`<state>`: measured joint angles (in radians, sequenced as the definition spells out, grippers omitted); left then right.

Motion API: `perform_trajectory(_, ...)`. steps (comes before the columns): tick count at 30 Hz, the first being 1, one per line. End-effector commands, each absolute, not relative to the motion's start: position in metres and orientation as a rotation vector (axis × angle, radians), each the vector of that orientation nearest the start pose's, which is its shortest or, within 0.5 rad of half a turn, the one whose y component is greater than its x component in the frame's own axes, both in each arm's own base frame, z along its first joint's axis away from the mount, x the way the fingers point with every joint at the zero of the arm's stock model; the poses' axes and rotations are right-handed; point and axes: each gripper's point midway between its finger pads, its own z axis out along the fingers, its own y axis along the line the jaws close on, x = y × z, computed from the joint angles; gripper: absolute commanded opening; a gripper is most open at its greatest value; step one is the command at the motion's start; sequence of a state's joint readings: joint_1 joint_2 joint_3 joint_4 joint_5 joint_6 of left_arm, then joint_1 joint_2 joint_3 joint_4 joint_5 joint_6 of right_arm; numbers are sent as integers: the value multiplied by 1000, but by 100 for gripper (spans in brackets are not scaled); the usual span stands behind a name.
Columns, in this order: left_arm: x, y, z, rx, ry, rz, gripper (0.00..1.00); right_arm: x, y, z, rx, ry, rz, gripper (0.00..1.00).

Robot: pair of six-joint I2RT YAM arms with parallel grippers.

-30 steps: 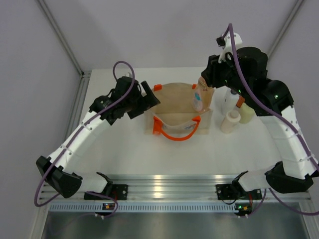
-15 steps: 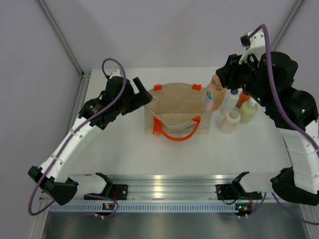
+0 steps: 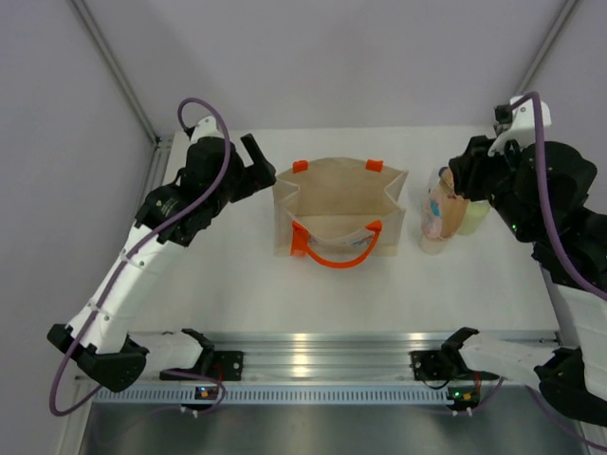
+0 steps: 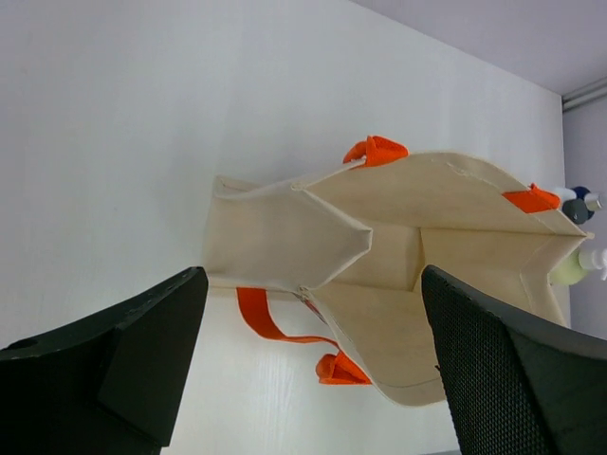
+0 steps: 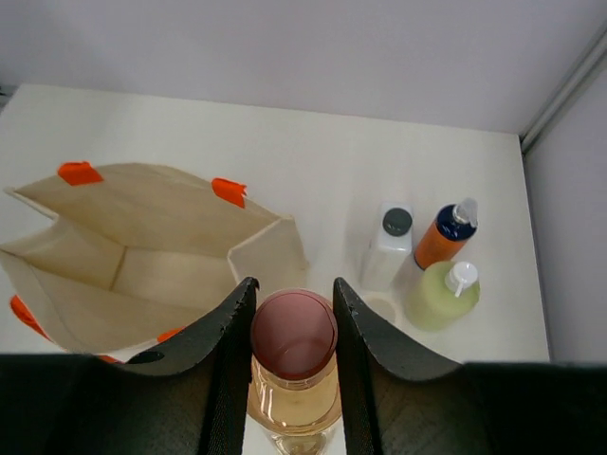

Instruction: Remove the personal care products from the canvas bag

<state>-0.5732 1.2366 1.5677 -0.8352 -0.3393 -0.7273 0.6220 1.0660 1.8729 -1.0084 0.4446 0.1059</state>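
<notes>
Our left hand hovers agape beside the canvas bag on the desk. Our right hand clamps the slim amber bottle right of the bag; we should lower it upright, clear of the orange bottle. The right wrist view shows the orange one, hidden overhead.

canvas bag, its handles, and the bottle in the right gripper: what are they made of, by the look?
Canvas bag: beige woven cloth, matte, with soft creased walls. Handles: bright orange webbing, probably synthetic; the weave is too small to tell. Amber bottle: translucent and glossy, likely plastic, possibly glass. Pink cap: looks like matte plastic.
</notes>
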Motion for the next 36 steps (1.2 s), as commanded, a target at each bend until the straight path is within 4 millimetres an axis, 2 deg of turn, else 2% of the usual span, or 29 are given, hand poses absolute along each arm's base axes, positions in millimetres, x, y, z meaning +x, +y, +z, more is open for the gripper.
perform_trajectory(1,309,-133,391,-352,1911,-355,99,234,66,500,-1,1590,152,0)
perform_trajectory(2,308,-129,394,-339,1901,-335,99,239,66,478,-2,1624,118,0)
perform_trajectory(4,308,-121,398,-342,1882,-299,99,234,56,470,32,1609,107,0)
perform_trajectory(5,307,-119,400,-339,1875,-290,99,237,57,455,28,1633,86,0)
perform_trajectory(7,306,-113,402,-328,1866,-260,99,235,51,444,47,1640,63,0)
perform_trajectory(8,304,-111,404,-329,1857,-256,99,239,53,429,36,1664,44,0)
perform_trajectory(10,303,-109,403,-324,1859,-242,99,239,50,417,48,1673,23,0)
perform_trajectory(11,302,-108,403,-323,1860,-239,99,243,50,402,49,1692,-2,0)
perform_trajectory(13,301,-107,402,-317,1865,-235,99,244,44,392,75,1691,-28,0)
perform_trajectory(14,301,-107,400,-316,1869,-232,99,247,42,376,78,1710,-63,0)
perform_trajectory(16,299,-106,396,-311,1881,-222,99,248,34,373,133,1678,-78,0)
perform_trajectory(17,298,-106,395,-306,1883,-222,99,251,31,357,150,1693,-106,0)
perform_trajectory(18,298,-105,394,-306,1885,-217,99,250,24,359,197,1660,-104,0)
perform_trajectory(20,296,-102,390,-298,1897,-199,99,251,14,341,250,1671,-139,0)
perform_trajectory(21,294,-102,389,-292,1900,-195,99,251,4,340,288,1660,-156,0)
perform_trajectory(23,292,-99,385,-276,1912,-170,99,256,2,328,291,1673,-131,0)
perform_trajectory(24,291,-98,382,-262,1921,-158,99,258,-11,324,329,1673,-159,0)
perform_trajectory(26,289,-95,377,-236,1940,-125,99,265,-13,315,318,1685,-143,0)
perform_trajectory(27,288,-91,374,-232,1949,-101,99,266,-25,314,347,1674,-172,0)
perform_trajectory(29,285,-87,370,-221,1960,-72,99,274,-29,310,328,1649,-167,0)
perform_trajectory(31,282,-83,367,-216,1965,-50,99,278,-41,306,349,1641,-189,0)
perform_trajectory(32,281,-81,366,-216,1967,-45,99,284,-39,308,323,1631,-163,0)
perform_trajectory(33,280,-81,364,-212,1971,-40,99,287,-51,307,346,1624,-187,0)
perform_trajectory(34,278,-80,365,-212,1967,-42,99,290,-53,304,342,1624,-187,0)
perform_trajectory(36,278,-79,363,-207,1970,-35,99,297,-69,309,357,1583,-206,0)
